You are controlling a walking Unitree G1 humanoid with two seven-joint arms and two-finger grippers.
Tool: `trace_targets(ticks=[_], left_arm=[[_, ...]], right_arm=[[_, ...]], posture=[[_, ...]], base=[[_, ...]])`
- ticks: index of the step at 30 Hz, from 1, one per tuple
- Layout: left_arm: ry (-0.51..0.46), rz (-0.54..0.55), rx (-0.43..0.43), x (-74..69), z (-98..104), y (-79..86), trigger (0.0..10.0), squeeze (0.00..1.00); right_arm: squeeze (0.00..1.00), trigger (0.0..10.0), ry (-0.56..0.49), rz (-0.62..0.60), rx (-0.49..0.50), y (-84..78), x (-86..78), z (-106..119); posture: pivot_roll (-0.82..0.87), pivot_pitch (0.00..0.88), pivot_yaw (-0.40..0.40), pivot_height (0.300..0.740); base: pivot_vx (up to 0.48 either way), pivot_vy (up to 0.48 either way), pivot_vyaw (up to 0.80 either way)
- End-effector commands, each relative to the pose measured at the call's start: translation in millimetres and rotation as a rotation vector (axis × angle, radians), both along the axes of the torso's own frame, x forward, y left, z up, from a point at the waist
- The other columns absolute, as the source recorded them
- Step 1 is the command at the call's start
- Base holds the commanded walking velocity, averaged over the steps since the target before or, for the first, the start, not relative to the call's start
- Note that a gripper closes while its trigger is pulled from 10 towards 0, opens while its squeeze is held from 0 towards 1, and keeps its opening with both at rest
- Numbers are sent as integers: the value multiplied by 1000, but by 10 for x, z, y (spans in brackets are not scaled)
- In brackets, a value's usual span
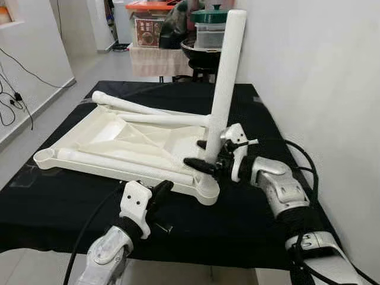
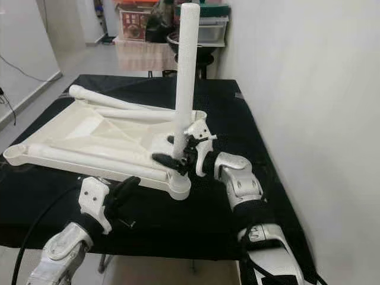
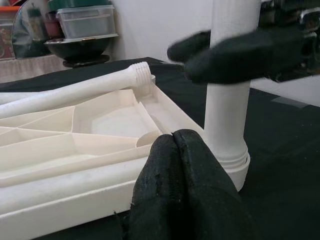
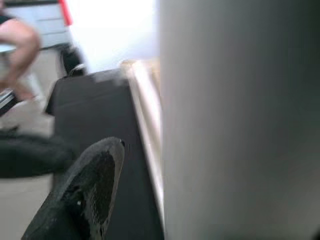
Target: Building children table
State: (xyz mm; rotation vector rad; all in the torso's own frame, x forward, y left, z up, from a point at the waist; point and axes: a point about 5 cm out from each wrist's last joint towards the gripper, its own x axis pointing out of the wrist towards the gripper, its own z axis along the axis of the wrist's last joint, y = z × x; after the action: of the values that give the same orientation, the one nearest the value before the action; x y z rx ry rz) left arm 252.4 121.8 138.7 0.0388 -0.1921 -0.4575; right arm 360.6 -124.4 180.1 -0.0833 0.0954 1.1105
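The white children's table top (image 1: pixel 127 139) lies upside down on a black-covered table (image 1: pixel 53 208). One white leg (image 1: pixel 225 77) stands upright in its near right corner socket (image 1: pixel 208 189). My right gripper (image 1: pixel 203 155) is open and straddles this leg low down. One finger (image 4: pixel 85 190) stands a little off the leg's side (image 4: pixel 240 120). Three more legs lie on the top, such as the front one (image 1: pixel 119 163). My left gripper (image 1: pixel 161 189) is shut and empty. Its fingertips (image 3: pixel 175 150) are at the top's front rim, just left of the socket.
A white wall (image 1: pixel 309 71) runs close along the table's right side. Behind the table stands a low stand with storage boxes (image 1: pixel 148 24) and a dark pot (image 1: pixel 202 50). Cables (image 1: pixel 9 101) hang down the wall at the left. A blurred person's limb (image 4: pixel 17 40) is in the background.
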Motion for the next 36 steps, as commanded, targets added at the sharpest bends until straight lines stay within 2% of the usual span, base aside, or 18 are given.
trace_targets(ticks=[1,2,3,4,5,6,13,18,21,22,23,24,25,26,28,30,32,36], left_arm=[[8,2,10,-26,-6,-3,10000,0],[8,2,10,-26,-6,-3,10000,0],[7,3,11,-28,-4,-2,10000,0],[7,3,11,-29,-3,0,10000,0],[7,3,11,-29,-3,0,10000,0],[7,3,11,-31,-2,1,10000,0],[9,2,11,-29,0,-1,10000,0],[8,4,8,-20,1,-6,10000,0],[6,7,7,-19,3,0,10000,0],[6,9,7,-18,1,13,10000,0],[6,9,7,-18,1,13,10000,0],[6,10,8,-12,9,21,10000,0],[8,6,13,-4,4,35,10000,0],[9,4,17,1,0,45,10000,0],[10,4,19,8,-8,53,10000,0],[18,-10,17,34,-5,28,10000,0],[20,-12,16,39,-12,27,10000,0],[3,24,10,26,-13,33,10000,0]], right_arm=[[0,10000,49,81,-39,83,-3,-78],[0,10000,49,81,-39,83,-3,-78],[0,4784,49,70,-56,75,26,-80],[0,2275,47,59,-62,68,50,-74],[0,2275,47,59,-62,68,50,-74],[0,0,49,49,-38,53,83,-32],[0,0,35,58,20,-50,149,105],[0,0,46,56,19,-197,62,-51],[0,0,59,-44,-7,-219,-15,-225],[0,0,84,-176,-2,-188,-15,-326],[0,0,84,-176,-2,-188,-15,-326],[0,0,152,-433,27,22,-181,-542],[0,0,131,-592,33,116,-303,-545],[0,0,45,-772,1,30,-344,-463],[0,0,-10,-848,0,-35,-328,-390],[0,0,131,-908,25,-196,-210,-541],[0,0,151,-899,21,-193,-193,-573],[0,0,38,-812,-73,-62,-217,-495]], posture=[[31,0,-53,740],[31,0,-53,740],[31,0,-53,740],[33,0,-52,740],[33,0,-52,740],[31,0,-50,740],[26,0,-48,740],[19,0,-57,740],[17,0,-62,740],[7,0,-60,740],[7,0,-60,740],[7,0,-54,740],[1,0,-34,740],[1,0,-34,740],[-38,0,-6,740],[-19,0,-21,740],[-10,0,-34,740],[-11,0,-45,740]], base=[[0,0,0],[0,0,0],[0,0,0],[0,0,0],[0,0,0],[0,0,0],[0,0,0],[0,0,0],[0,0,0],[0,0,0],[0,0,0],[0,0,0],[0,0,0],[0,0,0],[0,0,0],[0,0,0],[0,0,0],[0,0,0]])
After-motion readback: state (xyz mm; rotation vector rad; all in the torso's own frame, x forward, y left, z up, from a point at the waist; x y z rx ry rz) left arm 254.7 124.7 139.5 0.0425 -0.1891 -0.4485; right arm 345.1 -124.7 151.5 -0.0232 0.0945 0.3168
